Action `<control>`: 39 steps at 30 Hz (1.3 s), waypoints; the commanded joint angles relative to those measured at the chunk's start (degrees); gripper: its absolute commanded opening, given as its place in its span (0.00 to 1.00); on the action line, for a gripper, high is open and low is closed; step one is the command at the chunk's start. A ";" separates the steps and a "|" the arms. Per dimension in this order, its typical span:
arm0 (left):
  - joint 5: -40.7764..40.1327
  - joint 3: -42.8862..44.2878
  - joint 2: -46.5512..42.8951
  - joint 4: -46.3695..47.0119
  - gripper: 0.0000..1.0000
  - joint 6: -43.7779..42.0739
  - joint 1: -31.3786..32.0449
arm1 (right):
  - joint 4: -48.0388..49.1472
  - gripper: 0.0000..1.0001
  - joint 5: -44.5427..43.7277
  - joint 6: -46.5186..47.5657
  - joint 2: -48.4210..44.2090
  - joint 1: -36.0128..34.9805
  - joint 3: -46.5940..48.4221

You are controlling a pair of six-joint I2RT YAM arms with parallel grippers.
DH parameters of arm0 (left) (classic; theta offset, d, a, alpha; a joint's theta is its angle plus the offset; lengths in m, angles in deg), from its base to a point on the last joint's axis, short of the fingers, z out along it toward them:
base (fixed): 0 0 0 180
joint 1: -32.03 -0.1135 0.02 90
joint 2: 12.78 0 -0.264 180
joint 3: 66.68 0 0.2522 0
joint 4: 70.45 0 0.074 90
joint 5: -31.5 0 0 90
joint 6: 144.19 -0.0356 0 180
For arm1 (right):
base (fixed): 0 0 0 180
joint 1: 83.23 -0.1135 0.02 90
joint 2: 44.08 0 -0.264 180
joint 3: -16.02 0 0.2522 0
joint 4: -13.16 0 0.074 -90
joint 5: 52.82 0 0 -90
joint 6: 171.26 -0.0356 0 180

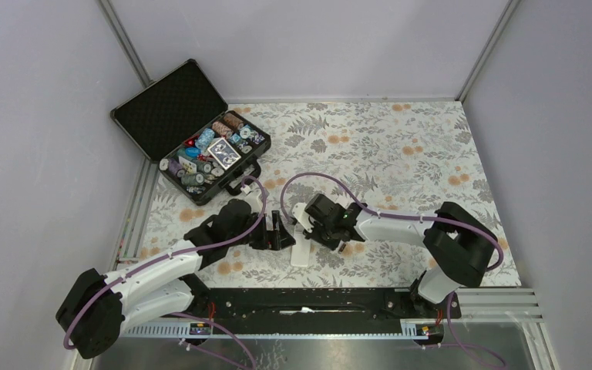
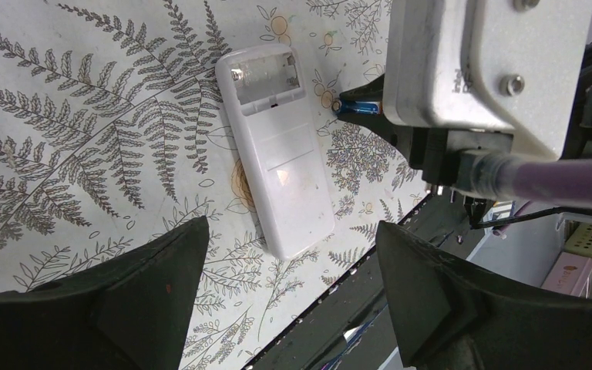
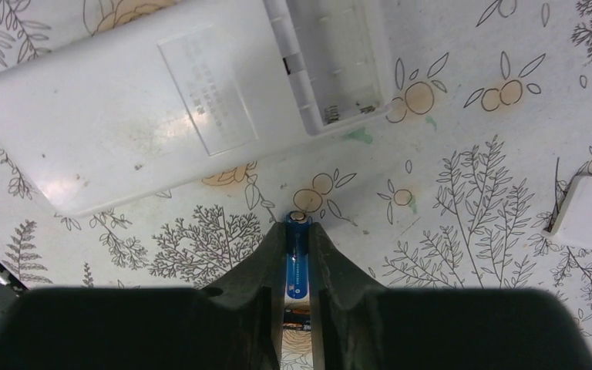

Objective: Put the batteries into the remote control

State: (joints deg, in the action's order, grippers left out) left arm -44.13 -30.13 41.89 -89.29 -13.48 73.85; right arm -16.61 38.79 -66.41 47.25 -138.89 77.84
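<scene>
The white remote control [image 1: 302, 249] lies back up on the floral cloth, its battery compartment [image 3: 339, 69] open and empty. My right gripper [image 3: 298, 227] is shut on the blue battery [image 3: 297, 266], which rests low on the cloth just beside the remote [image 3: 146, 108]. The battery's metal tip points at the remote's long edge. A dark cylinder with orange print [image 3: 297, 318] lies on the cloth behind the blue battery. My left gripper [image 2: 291, 227] stands open over the remote's [image 2: 277, 154] closed end and holds nothing. In that view the blue battery [image 2: 358, 107] shows between the right fingers.
A small white flat piece [image 3: 590, 212] lies on the cloth to the right of the right gripper. An open black case [image 1: 200, 146] of thread spools and other small items stands at the back left. The table's black front rail [image 1: 301, 304] runs close below the remote.
</scene>
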 commanded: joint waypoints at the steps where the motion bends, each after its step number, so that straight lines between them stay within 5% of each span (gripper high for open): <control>1: -0.16 0.66 -0.71 1.07 0.85 -0.96 -0.44 | 1.21 0.09 0.04 -2.02 2.33 0.88 2.42; 7: -0.39 0.70 -1.21 0.46 0.85 -0.89 -0.58 | 2.12 0.14 -0.20 -2.64 3.81 1.20 2.95; 14: -0.50 0.85 -1.14 0.38 0.85 -0.85 -0.53 | 3.08 0.44 -0.23 -4.06 2.17 1.23 2.54; 17: -0.56 0.85 -1.23 0.37 0.85 -0.81 -0.58 | 3.03 0.49 -0.49 -4.46 0.45 1.33 1.64; 39: -0.06 1.12 -0.63 0.91 0.86 -0.45 -0.52 | -1.03 0.45 -0.11 -4.16 -3.51 2.03 -2.02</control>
State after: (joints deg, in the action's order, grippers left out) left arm -44.16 -30.13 41.63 -90.56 -13.65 73.63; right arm -16.55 38.30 -70.61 42.90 -137.43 75.54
